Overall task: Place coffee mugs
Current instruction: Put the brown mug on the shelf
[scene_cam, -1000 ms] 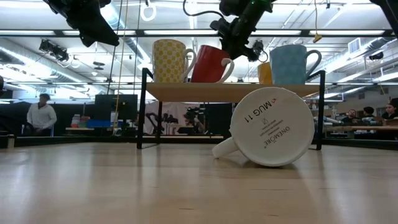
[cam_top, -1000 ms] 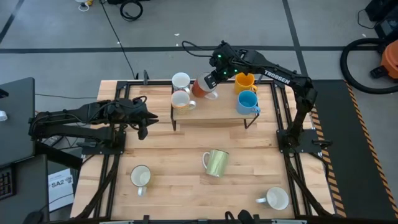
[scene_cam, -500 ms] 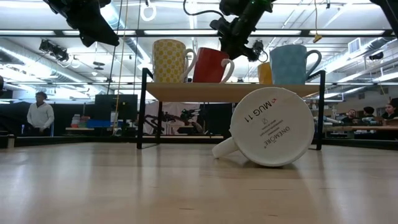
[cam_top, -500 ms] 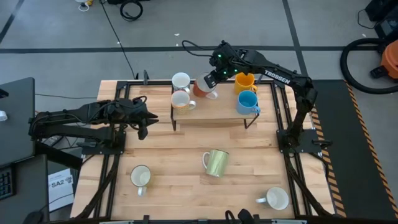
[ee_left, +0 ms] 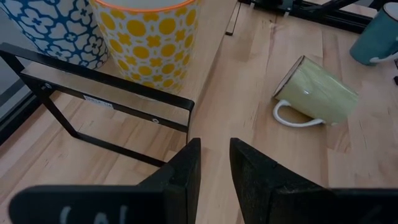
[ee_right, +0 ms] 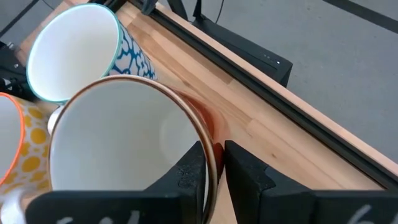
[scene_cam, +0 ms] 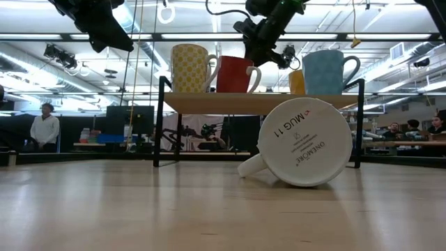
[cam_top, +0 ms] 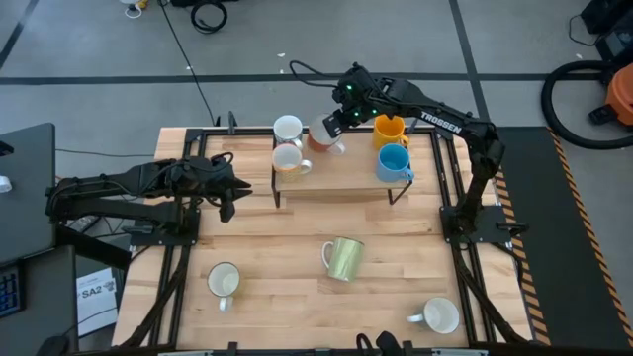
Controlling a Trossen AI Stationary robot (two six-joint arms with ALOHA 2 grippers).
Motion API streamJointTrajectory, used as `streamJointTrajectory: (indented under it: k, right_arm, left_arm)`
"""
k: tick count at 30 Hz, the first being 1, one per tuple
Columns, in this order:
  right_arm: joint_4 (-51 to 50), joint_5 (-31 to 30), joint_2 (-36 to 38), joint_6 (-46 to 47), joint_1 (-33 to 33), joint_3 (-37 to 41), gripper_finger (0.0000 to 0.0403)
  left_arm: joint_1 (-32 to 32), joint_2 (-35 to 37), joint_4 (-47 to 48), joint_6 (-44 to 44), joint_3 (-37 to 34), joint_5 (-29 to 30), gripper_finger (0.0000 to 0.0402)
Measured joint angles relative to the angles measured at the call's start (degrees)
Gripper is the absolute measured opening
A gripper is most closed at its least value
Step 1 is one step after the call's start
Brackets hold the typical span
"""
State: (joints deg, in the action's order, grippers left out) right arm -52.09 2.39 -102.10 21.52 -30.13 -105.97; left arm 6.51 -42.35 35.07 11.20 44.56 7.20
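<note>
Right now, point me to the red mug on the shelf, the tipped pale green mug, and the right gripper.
red mug (scene_cam: pixel 233 74), low view, its outer side wall.
pale green mug (cam_top: pixel 346 258), high view, its side.
right gripper (ee_right: pixel 214 163), right wrist view, between its fingertips at the mug's rim.

Mug colours on a pale wood table (cam_top: pixel 297 247) and raised shelf (scene_cam: pixel 258 102)

On the shelf: 1 mug with a yellow dot pattern and orange rim (ee_left: pixel 149 31), 1 white mug with a blue flower pattern and teal rim (ee_right: pixel 87 50), 1 reddish-brown mug with a white inside and white handle (scene_cam: pixel 235 74), 1 orange-yellow mug (cam_top: pixel 390 129) and 1 light blue mug (cam_top: pixel 393 161). Down on the table: 1 pale yellow-green mug with a white handle (cam_top: pixel 344 258) and 2 white mugs (cam_top: pixel 224 282) (cam_top: pixel 439 316). The shelf frame and both arms are black.
</note>
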Motion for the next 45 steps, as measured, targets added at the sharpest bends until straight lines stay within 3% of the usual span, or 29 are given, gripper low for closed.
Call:
streamJointTrajectory:
  k: [27, 38, 45]
  right_arm:
    - [0.0, 0.2, 0.1, -0.1, 0.0, -0.1, 0.0125]
    - [0.2, 0.4, 0.1, -0.2, 0.0, -0.1, 0.0174]
    - [1.9, 0.4, 0.1, -1.0, 0.0, 0.0, 0.0176]
  left_arm:
    - [0.0, 0.0, 0.0, 0.0, 0.0, 0.0, 0.0091]
    - [0.0, 0.0, 0.0, 0.0, 0.0, 0.0, 0.0091]
    - [0.0, 0.0, 0.0, 0.0, 0.0, 0.0, 0.0091]
